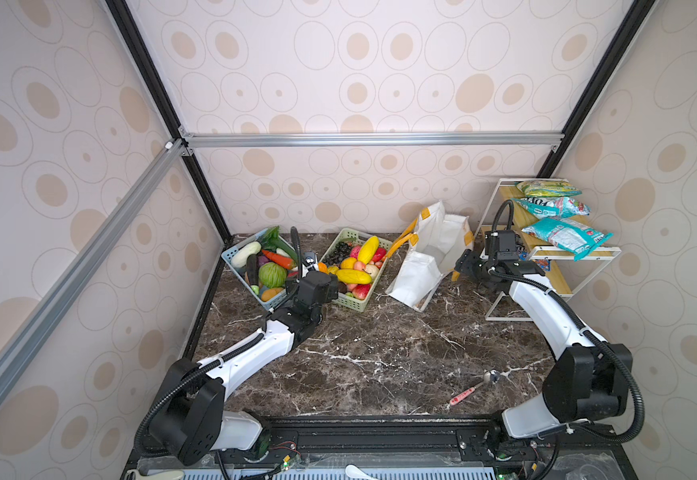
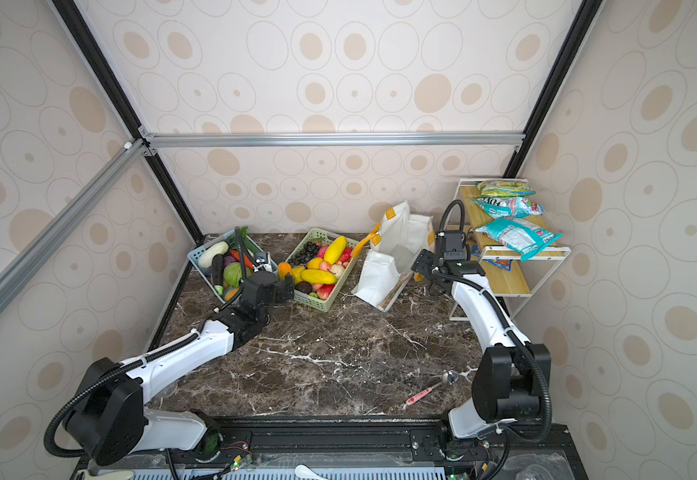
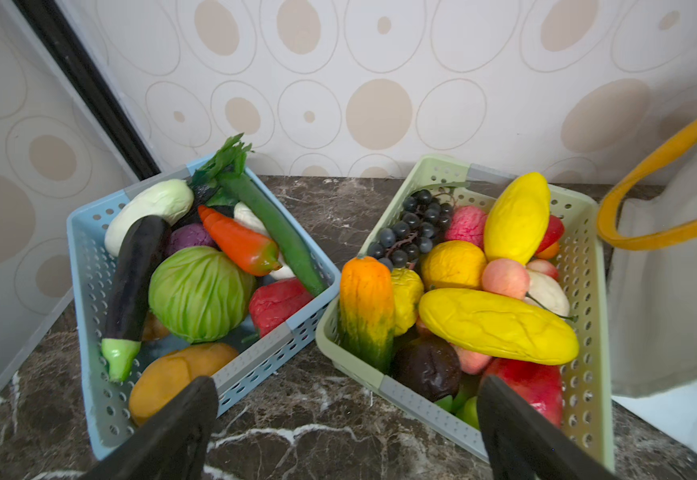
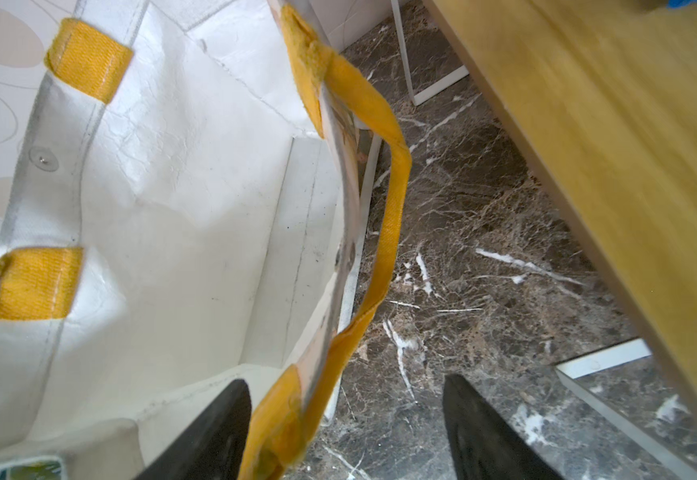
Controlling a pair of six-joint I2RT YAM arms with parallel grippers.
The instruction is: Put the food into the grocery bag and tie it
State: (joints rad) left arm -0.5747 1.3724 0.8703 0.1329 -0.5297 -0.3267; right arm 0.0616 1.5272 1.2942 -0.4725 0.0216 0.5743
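Observation:
The food fills two baskets. In the left wrist view an orange carrot (image 3: 240,245) and a dark eggplant (image 3: 134,274) lie in the blue one, and an orange-green gourd (image 3: 366,307) and yellow pieces (image 3: 498,324) in the green one. Teal snack packets (image 1: 564,237) lie on the shelf. My left gripper (image 3: 346,415) hangs open and empty over the gap between the baskets. The white grocery bag (image 1: 434,253) stands open. My right gripper (image 4: 346,419) straddles its near wall, jaws apart, with one finger inside, one outside and the yellow handle (image 4: 388,232) between them.
The blue basket (image 1: 234,266) and green basket (image 1: 359,305) sit side by side at the back left. A white-framed wooden shelf rack (image 1: 546,266) stands close behind my right gripper. A pink-handled spoon (image 1: 475,386) lies on the marble table near the front right.

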